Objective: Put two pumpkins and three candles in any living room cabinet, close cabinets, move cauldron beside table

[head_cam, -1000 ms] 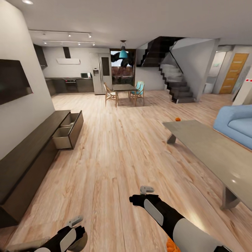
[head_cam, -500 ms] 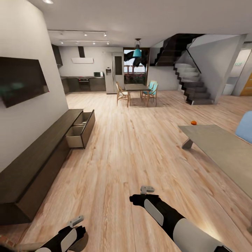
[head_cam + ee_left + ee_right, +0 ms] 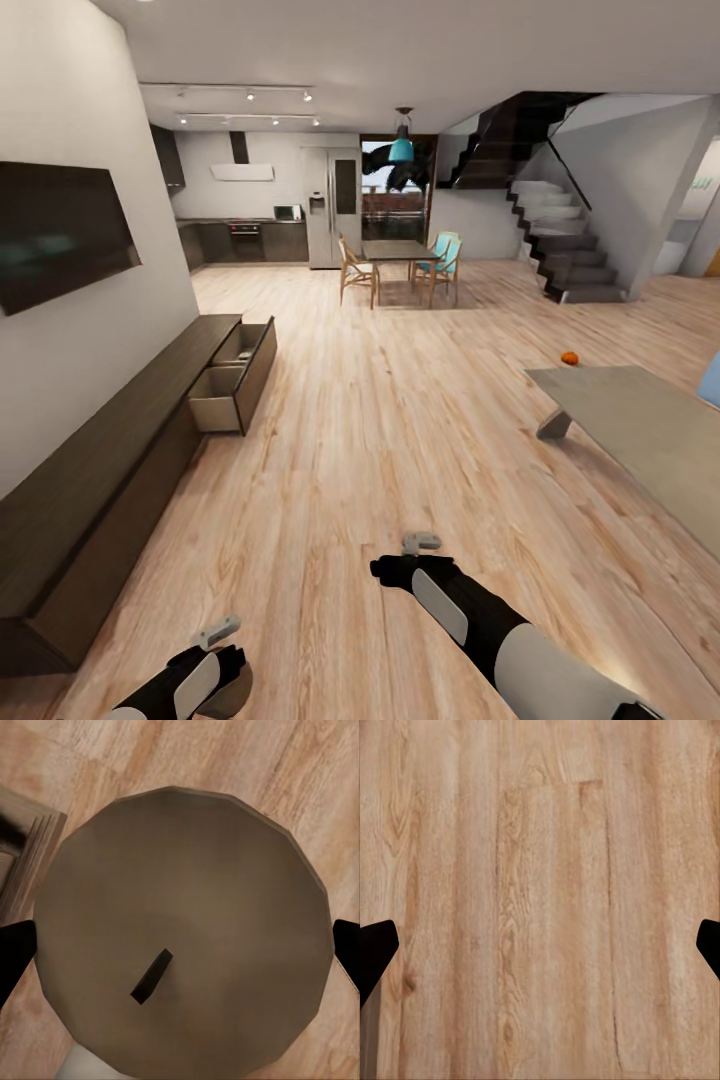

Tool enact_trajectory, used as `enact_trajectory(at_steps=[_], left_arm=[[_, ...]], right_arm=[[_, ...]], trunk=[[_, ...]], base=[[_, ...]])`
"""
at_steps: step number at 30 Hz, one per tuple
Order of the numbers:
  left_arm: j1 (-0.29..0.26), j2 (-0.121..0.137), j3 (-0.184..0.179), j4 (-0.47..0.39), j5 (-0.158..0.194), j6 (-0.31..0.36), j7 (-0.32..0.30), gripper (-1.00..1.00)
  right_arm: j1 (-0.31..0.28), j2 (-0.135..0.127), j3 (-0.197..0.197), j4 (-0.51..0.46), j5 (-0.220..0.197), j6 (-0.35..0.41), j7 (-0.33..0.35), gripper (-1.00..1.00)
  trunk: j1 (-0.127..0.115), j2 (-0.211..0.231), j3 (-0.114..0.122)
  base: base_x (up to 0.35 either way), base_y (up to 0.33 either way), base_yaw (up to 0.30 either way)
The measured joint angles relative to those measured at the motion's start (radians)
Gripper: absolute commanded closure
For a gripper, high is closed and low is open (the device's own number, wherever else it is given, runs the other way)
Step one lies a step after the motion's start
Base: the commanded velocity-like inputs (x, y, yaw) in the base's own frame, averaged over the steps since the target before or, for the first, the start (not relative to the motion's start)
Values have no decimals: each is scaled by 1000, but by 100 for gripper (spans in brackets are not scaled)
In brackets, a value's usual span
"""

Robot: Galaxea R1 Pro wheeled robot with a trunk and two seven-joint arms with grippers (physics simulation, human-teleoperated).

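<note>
Between the spread fingers of the left gripper (image 3: 180, 960) sits a grey-brown candle (image 3: 184, 934), seen end-on with its dark wick; whether the jaws grip it I cannot tell. Well ahead of that gripper, the cabinet (image 3: 110, 440) stands with two drawers pulled out, likely ready for loading. Jaws of the right gripper (image 3: 540, 945) stand apart over bare floor (image 3: 547, 870). One pumpkin (image 3: 569, 357) lies far ahead, beyond the table (image 3: 640, 420).

Bright, even interior light with soft rendering.
You get ceiling spotlights (image 3: 250, 95) over the kitchen, pale sheen on the wood floor (image 3: 400, 420), wide-angle bending at the head view's edges, and blurry, low-detail textures in both wrist views.
</note>
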Motion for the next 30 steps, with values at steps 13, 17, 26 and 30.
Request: enact_trajectory(at_steps=[13, 17, 26, 30], left_arm=[[0, -1, -1, 0, -4, 0, 1, 100], [0, -4, -1, 0, -2, 0, 1, 100], [0, -8, -1, 0, -5, -1, 1, 100], [0, -9, -2, 0, -4, -2, 2, 100]], right_arm=[[0, 0, 18, 0, 0, -1, -1, -100], [0, 0, 18, 0, 0, -10, 1, -100], [0, 0, 18, 0, 0, -11, 2, -100], [0, 0, 18, 0, 0, -11, 0, -100]], trunk=[[0, 0, -3], [0, 0, -8], [0, 0, -10], [0, 0, -10]], base=[[307, 3, 26], [323, 0, 0], [329, 0, 0], [329, 0, 0]])
